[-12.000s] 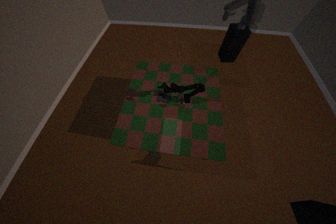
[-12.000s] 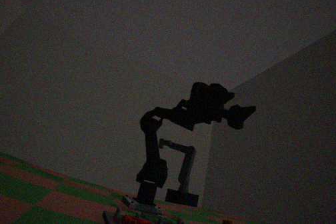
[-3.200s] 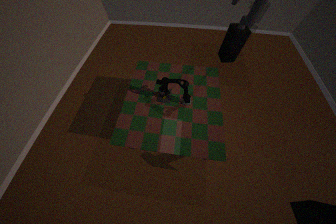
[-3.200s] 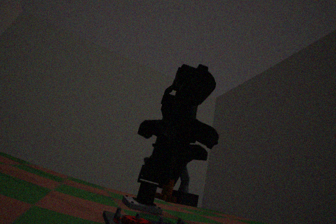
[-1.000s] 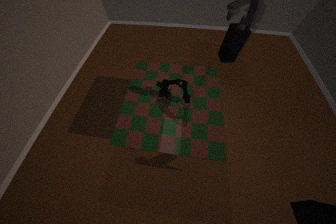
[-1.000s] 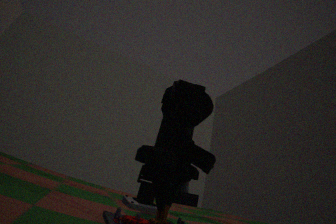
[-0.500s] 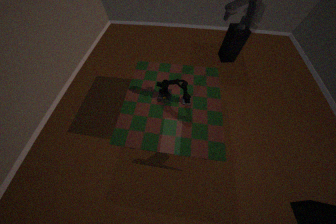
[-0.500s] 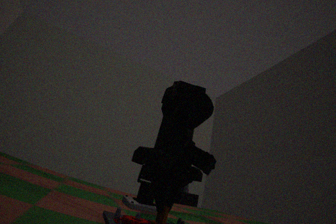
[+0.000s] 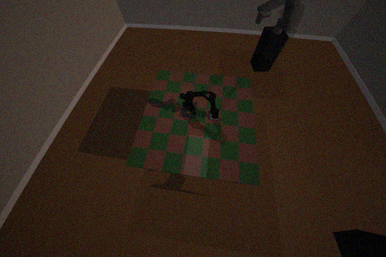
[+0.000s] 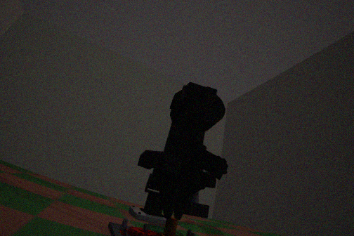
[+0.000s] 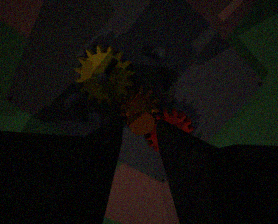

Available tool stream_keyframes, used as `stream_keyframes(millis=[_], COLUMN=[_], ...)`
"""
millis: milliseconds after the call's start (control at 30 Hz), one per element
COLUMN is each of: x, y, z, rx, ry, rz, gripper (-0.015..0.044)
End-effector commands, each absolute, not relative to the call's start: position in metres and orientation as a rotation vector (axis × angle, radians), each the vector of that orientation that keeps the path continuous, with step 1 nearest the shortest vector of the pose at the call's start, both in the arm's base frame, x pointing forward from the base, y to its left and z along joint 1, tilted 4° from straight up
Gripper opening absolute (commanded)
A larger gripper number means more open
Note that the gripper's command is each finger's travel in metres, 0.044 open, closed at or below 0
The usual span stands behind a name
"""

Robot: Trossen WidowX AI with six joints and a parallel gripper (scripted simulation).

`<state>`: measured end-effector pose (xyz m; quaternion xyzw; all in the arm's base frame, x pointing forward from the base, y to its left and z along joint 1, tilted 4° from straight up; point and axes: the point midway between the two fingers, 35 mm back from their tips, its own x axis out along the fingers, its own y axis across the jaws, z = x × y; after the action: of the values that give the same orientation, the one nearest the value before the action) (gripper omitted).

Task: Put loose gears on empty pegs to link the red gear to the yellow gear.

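Observation:
My gripper (image 11: 140,123) (image 10: 173,216) points down over the grey board (image 11: 220,87). Its fingers stand a little apart on either side of the round hub of an orange gear (image 11: 142,124) (image 10: 171,227), with narrow gaps beside it. The orange gear's teeth show just beyond the fingertips; whether it sits flat on a peg is too dark to tell. The yellow gear (image 11: 89,69) with its dark stripe lies up and left of it in the wrist view. The red gear (image 11: 178,120) (image 10: 140,232) is close on the right, partly hidden by a finger. Pegs are hard to make out.
The arm (image 9: 208,95) reaches over a green and pink checkered surface (image 9: 195,144). A pale grey flat piece (image 10: 145,216) shows beside the gripper in the exterior view. A dark block (image 9: 269,49) with another arm-like shape stands far behind.

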<state>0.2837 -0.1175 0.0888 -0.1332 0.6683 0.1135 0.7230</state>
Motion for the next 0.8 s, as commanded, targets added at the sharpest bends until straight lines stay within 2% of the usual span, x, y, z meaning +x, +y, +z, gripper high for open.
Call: stream_keyframes(millis=[0,200,400,567,767], x=[0.284,0.281,0.275,0.274,0.274], y=[-0.118,-0.117,-0.115,-0.115,-0.115], z=[0.108,0.129,0.168,0.17,0.17], rx=[-0.307,-0.308,-0.304,-0.304,-0.304], ry=[1.469,1.469,1.466,1.466,1.466], rz=[0.258,0.259,0.25,0.25,0.25], gripper=[0.014,0.014,0.0298,0.0429,0.044])
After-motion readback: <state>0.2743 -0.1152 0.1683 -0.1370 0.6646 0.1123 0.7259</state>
